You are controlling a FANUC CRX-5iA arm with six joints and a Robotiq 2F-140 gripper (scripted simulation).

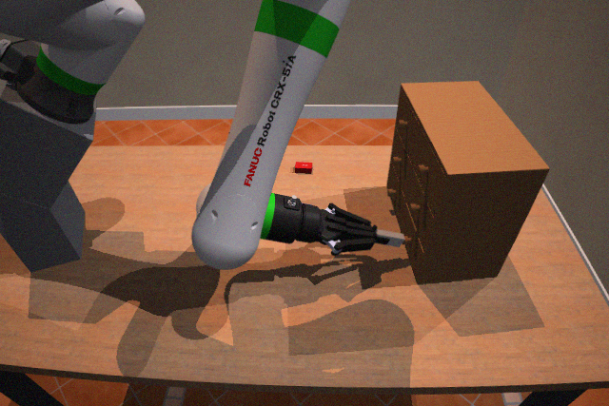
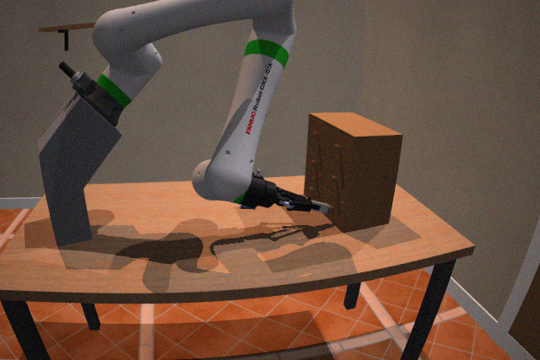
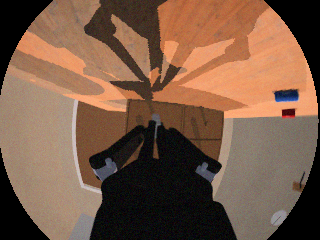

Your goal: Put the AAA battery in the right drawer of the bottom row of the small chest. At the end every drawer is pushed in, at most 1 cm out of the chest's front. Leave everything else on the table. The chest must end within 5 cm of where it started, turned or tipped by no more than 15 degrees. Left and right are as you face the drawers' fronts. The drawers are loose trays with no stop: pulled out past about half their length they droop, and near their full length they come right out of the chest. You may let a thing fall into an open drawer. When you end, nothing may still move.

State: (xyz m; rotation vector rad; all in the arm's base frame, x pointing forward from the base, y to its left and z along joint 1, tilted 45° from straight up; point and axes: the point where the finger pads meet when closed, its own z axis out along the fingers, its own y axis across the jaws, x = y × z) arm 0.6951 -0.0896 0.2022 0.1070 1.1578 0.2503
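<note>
The small wooden chest (image 1: 461,180) stands at the right of the table, its drawer fronts facing the arm; it also shows in the exterior view (image 2: 353,169). All its drawers look pushed in flush. My gripper (image 1: 398,239) is shut and empty, lying nearly level just above the table. Its fingertips touch the front of the bottom row's right drawer (image 1: 412,244), the one nearest the top camera. In the wrist view the shut fingers (image 3: 155,120) point at the chest front (image 3: 175,127). The AAA battery is in view there too.
A small red block (image 1: 303,166) lies on the table behind the arm, and shows in the wrist view (image 3: 288,114) beside the small blue AAA battery. The arm's grey base (image 1: 34,185) stands at the left.
</note>
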